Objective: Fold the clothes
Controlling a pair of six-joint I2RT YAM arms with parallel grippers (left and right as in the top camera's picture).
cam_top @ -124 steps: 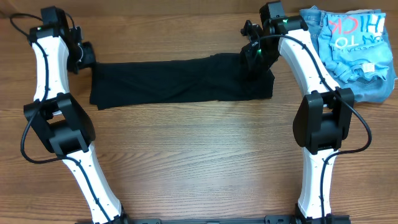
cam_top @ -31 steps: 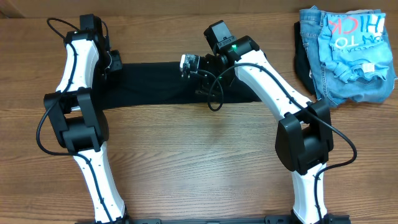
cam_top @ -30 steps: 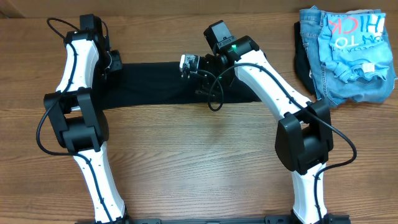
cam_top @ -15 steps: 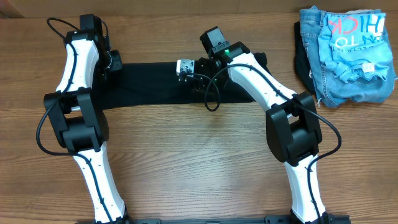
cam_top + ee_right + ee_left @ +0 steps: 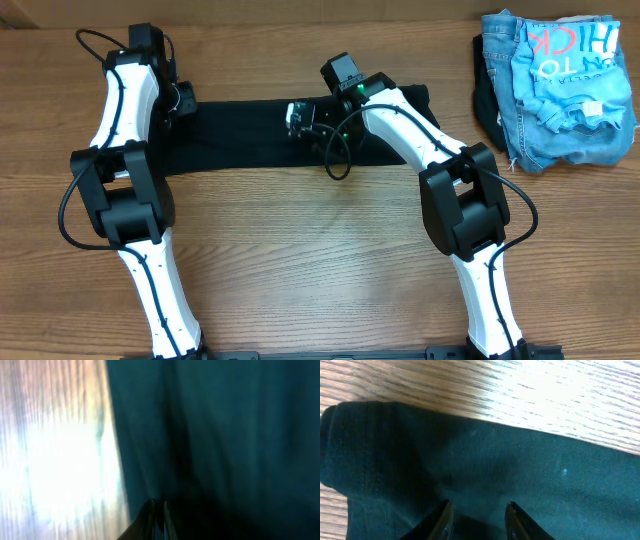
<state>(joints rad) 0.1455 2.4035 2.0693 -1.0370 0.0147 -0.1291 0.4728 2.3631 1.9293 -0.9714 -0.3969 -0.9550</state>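
The clothes, a black T-shirt (image 5: 250, 140), lie as a long flat strip across the far half of the wooden table. My left gripper (image 5: 185, 103) is at the strip's left end. In the left wrist view its fingers (image 5: 445, 520) stand partly apart, with the black fabric (image 5: 520, 470) beneath them (image 5: 478, 516). My right gripper (image 5: 296, 115) is over the strip's near edge near its middle. In the right wrist view its jaws (image 5: 158, 507) are nearly together on the shirt's edge (image 5: 210, 435), beside bare wood.
Blue denim jeans (image 5: 520, 120) with a light blue printed shirt (image 5: 575, 70) on top are piled at the far right, a dark cloth edge (image 5: 485, 100) beside them. Both arm bases stand at the table's near edge.
The right arm has moved well left and down to the shirt's near edge and its jaws have closed. The left arm has moved a little right and down, and the shirt's left end has stayed put.
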